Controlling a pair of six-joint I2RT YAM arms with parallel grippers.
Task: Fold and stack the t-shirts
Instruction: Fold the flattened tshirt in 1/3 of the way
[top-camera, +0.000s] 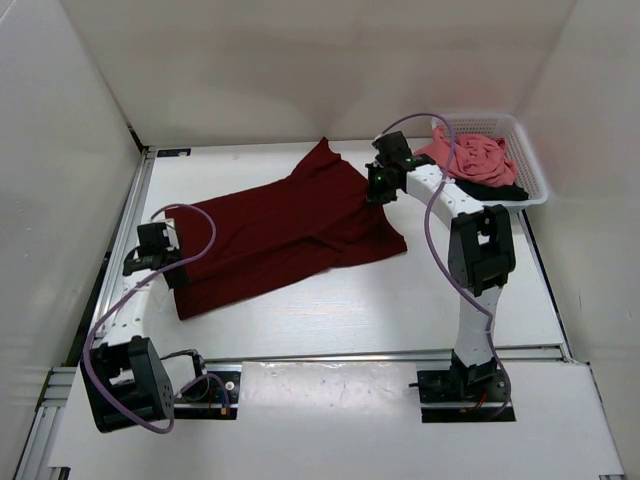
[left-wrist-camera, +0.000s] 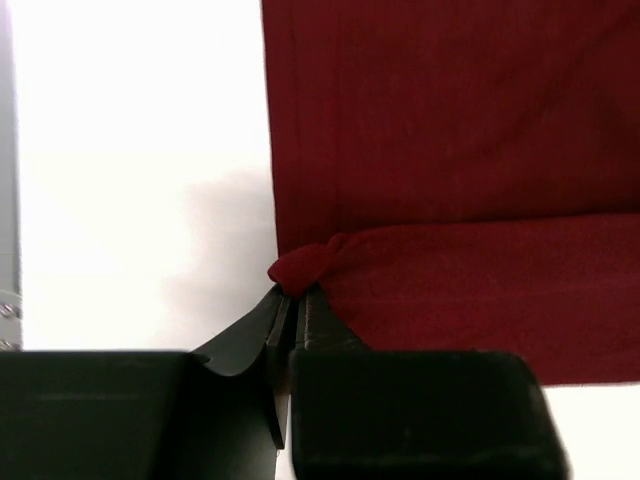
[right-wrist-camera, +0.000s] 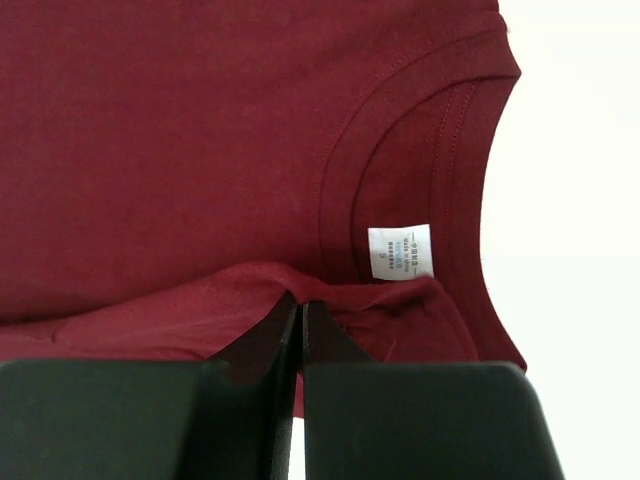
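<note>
I see the maroon shirt as soft, matt cloth with a fine knit and a stitched collar; its label looks smooth and white. The table is smooth matt white. At two o'clock, the basket is white plastic mesh holding the crumpled pink shirt. My jaws look matt black.

My left gripper pinches a bunched edge and my right gripper the collar fold of the dark maroon shirt, which is spread nearly flat on the table with its white neck label showing, while the salmon pink shirt lies crumpled atop the black shirt in the basket.
</note>
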